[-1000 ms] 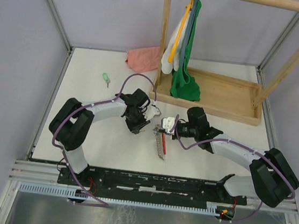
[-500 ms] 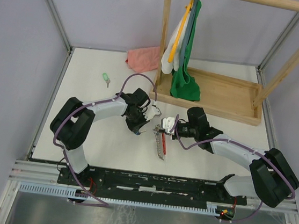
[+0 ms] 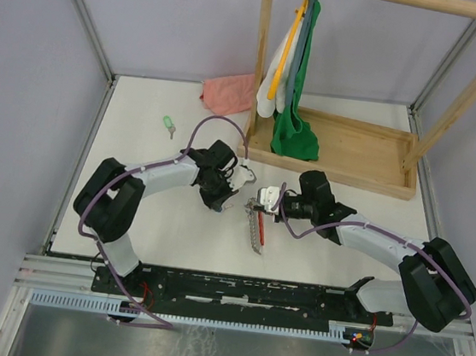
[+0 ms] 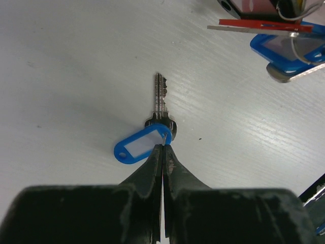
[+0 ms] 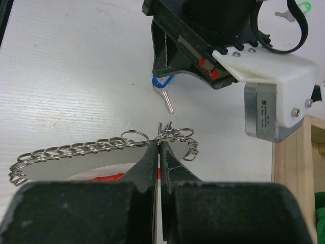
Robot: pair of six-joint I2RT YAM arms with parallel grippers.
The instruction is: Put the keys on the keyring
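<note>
Where left fingers (image 4: 150,170) meet, blue key (image 4: 160,118) seems pinched.

Blue key (image 5: 167,103) partly beneath the left jaws; keyring (image 5: 76,149) strap half behind the right jaws

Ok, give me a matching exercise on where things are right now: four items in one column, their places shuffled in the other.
1 blue key
2 green key
3 keyring
4 pink cloth

A pinched by right gripper
B alone, back left of table
C beside wooden rack, at the back
D pinched by left gripper

Pairs: 1-D, 2-B, 3-A, 4-C
</note>
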